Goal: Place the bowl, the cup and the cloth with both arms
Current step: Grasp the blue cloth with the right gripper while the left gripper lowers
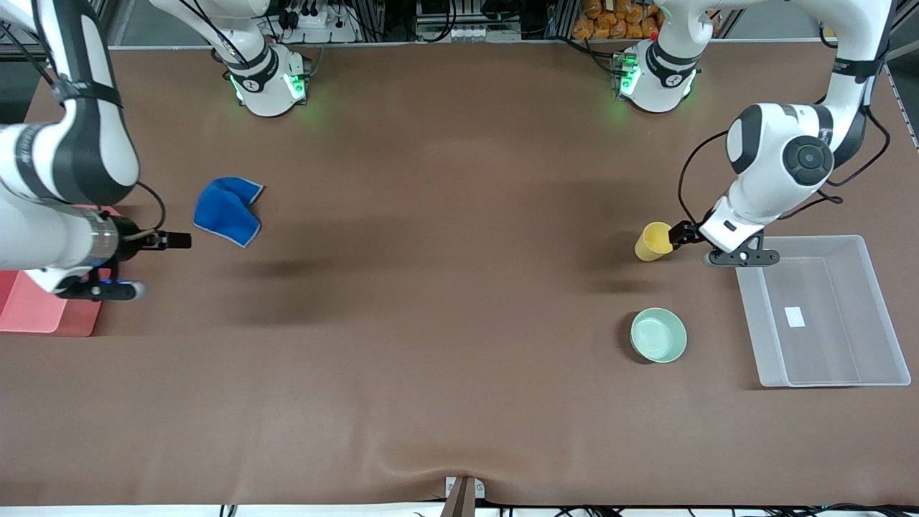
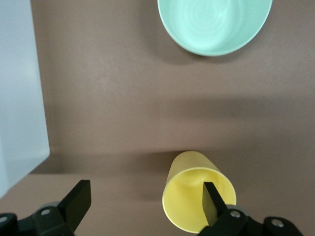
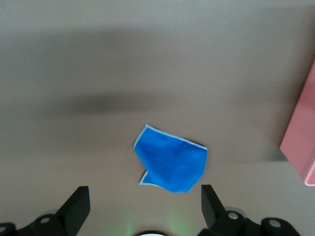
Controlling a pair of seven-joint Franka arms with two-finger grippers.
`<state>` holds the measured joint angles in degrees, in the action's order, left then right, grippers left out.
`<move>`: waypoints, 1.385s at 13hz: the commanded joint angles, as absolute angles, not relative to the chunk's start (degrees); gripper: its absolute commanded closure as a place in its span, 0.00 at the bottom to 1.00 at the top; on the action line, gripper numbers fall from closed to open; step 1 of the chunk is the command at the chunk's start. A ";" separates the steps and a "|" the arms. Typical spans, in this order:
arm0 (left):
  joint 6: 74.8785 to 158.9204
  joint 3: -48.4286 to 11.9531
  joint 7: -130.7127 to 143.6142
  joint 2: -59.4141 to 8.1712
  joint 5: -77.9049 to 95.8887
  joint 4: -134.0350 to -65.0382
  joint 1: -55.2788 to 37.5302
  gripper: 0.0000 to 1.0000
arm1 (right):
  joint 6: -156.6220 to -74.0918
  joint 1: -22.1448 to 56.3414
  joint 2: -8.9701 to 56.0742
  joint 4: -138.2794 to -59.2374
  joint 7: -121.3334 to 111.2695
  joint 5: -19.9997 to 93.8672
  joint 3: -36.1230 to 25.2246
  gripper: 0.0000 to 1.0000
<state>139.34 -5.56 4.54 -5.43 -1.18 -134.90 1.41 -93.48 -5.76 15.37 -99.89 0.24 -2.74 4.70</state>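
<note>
- Left gripper (image 2: 143,201) at the cup (image 1: 652,241), fingers spread wide, one finger (image 2: 211,200) crossing the yellow mouth (inside or merely in front: cannot tell).
- Bowl (image 1: 658,335) nearer the front camera than the cup, cut off at the left wrist view's edge.
- Clear bin (image 1: 872,309) beside both.
- Right gripper (image 3: 143,205) spread, empty, over bare table near the crumpled cloth (image 1: 227,210).
- Pink tray (image 1: 32,310) largely hidden under the right arm.

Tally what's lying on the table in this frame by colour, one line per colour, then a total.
Blue: 1, the cloth
Yellow: 1, the cup
Mint green: 1, the bowl
Clear: 1, the bin
Pink: 1, the tray
Total: 5
</note>
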 commanded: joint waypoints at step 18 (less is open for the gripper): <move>148.45 -5.98 5.89 -24.59 -1.85 -114.55 2.55 0.00 | -147.64 -14.15 3.06 -154.07 -12.22 -2.99 5.19 0.01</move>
